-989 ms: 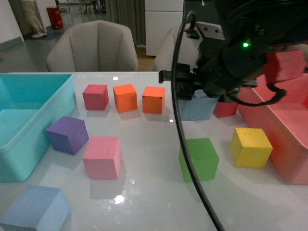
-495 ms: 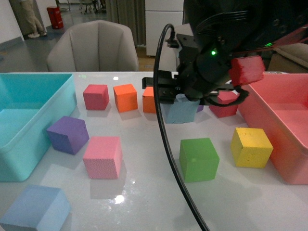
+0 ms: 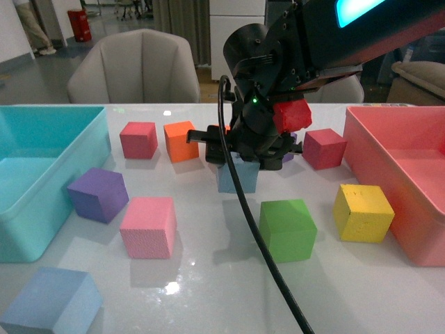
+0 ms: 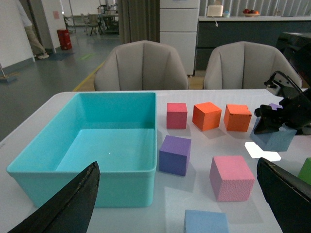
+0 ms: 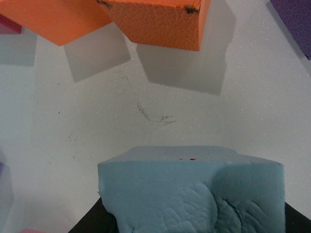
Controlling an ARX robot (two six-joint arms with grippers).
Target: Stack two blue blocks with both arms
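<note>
Desk [image 3: 208,278]: white and glossy, carrying loose foam cubes.

Turquoise bin [image 3: 42,174]: stands at the robot's left edge of the desk and serves as reference below.

Right arm [image 3: 313,35]: reaches over the desk, well to the right of the bin, with a black cable [image 3: 257,236] hanging from it.

Periwinkle blue block [image 3: 49,303]: lies on the desk just off the bin's near corner, on the robot's side, apart from both arms.

Steel-blue block [image 3: 236,177]: well to the right of the bin, past the purple cube [image 3: 97,195]. Whether it touches the desk cannot be told.

Right gripper [image 3: 236,161]: fingers clamped on the steel-blue block's two sides, rough face [image 5: 194,204] toward the wrist camera.

Left gripper [image 4: 177,164]: on the bin's near side, fingers [image 4: 73,204] spread wide apart, nothing between them.
</note>
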